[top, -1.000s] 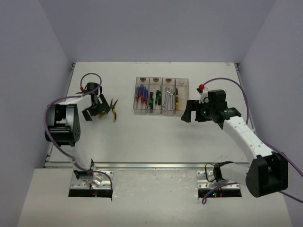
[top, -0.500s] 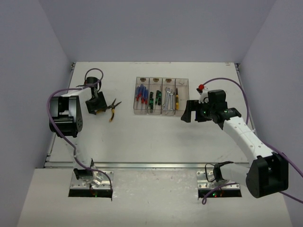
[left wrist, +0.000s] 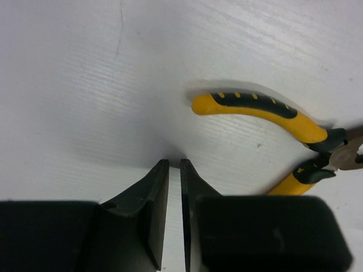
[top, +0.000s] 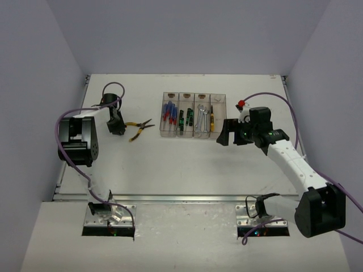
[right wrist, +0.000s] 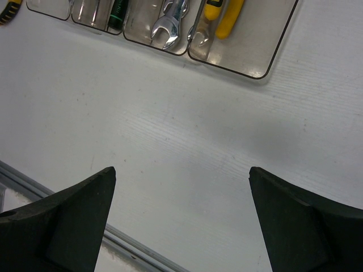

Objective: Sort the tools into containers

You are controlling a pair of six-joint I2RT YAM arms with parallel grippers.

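Note:
Yellow-handled pliers (top: 139, 127) lie loose on the table, jaws pointing right toward the containers (top: 219, 113). My left gripper (top: 117, 130) sits just left of them, shut with nothing between its fingers. In the left wrist view the pliers (left wrist: 255, 110) lie to the right of the gripper (left wrist: 174, 164), apart from it. The four joined bins hold blue screwdrivers (top: 168, 114), black-and-green screwdrivers (top: 184, 118), silver wrenches (top: 200, 119) and a yellow-handled tool (top: 212, 118). My right gripper (top: 227, 136) hovers open beside the bins' near right corner. Its wrist view shows the gripper (right wrist: 181, 173) over bare table, wrenches (right wrist: 168, 26) above.
The container row (right wrist: 255, 51) stands at the table's middle back. A metal rail (top: 187, 198) runs along the near table edge, in front of both arm bases. Grey walls close in the left, right and back sides.
My left gripper went from open to shut and swung toward the back. The pliers turned from lengthwise to crosswise, jaws now pointing right. The right arm stayed still.

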